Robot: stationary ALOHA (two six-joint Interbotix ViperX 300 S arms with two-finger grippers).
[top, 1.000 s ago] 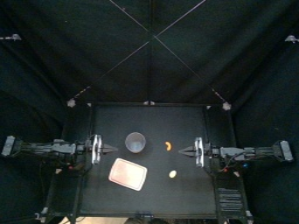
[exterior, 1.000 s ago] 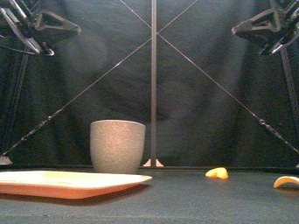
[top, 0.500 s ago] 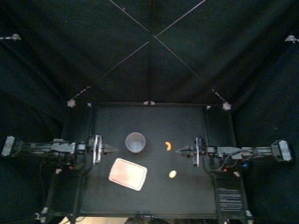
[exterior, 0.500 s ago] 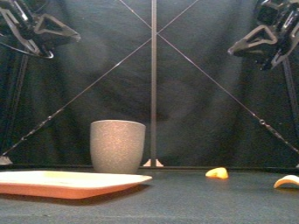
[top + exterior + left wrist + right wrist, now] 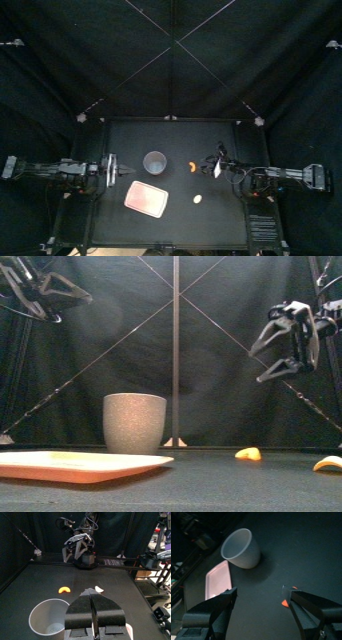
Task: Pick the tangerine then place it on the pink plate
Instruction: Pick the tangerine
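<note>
Black bench (image 5: pixel 174 232), flat and matte, with black curtains (image 5: pixel 80 70) at the back and sides. Tangerine (image 5: pixel 195 165) is a small orange wedge lying on the bench near 1 o'clock of centre, at 3 o'clock of the grey cup (image 5: pixel 155 161) and not touching it. Pink plate (image 5: pixel 147 200) sits at 7 o'clock. A paler orange toy (image 5: pixel 198 199) lies at 5 o'clock, well apart from the tangerine. Right gripper (image 5: pixel 287 341) is released, jaws wide, up off the bench, just at 3 o'clock of the tangerine from above. Left gripper (image 5: pixel 93 593) is clenched, jaws pressed together, high at the 9 o'clock edge. Open bench surrounds the tangerine on all sides.
</note>
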